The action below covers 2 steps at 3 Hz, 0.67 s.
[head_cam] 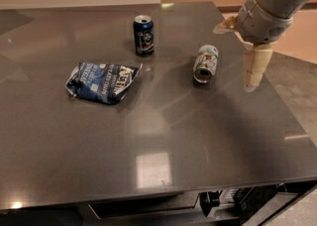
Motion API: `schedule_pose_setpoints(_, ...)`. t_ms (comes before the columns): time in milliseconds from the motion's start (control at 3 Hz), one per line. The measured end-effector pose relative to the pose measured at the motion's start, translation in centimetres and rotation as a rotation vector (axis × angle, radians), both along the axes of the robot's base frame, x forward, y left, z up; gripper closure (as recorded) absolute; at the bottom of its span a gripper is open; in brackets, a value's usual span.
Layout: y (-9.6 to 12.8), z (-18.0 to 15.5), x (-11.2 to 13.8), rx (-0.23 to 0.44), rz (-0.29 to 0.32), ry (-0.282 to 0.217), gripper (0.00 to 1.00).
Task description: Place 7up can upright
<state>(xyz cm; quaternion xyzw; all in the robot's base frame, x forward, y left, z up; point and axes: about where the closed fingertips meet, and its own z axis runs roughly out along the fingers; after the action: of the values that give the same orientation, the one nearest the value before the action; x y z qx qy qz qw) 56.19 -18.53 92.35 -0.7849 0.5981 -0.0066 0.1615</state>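
Note:
The 7up can [205, 63] is whitish-silver with green and red markings. It lies on its side on the dark grey table [148, 136], right of centre, with its silver top facing the camera. My gripper [253, 74] hangs from the arm at the upper right, its pale fingers pointing down. It is to the right of the can, a short gap away, and touches nothing.
A dark blue can [143, 34] stands upright at the back centre. A crumpled blue chip bag [101, 82] lies left of centre. The table's right edge runs just right of the gripper, and its front edge is near the bottom.

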Motion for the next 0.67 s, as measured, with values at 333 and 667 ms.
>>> schedule_pose_setpoints(333,0.6,-1.2,2.9,-0.056,0.148,-0.027,0.0)
schedule_pose_setpoints(667,1.1,-2.6,5.1,-0.109,0.275,-0.034,0.0)
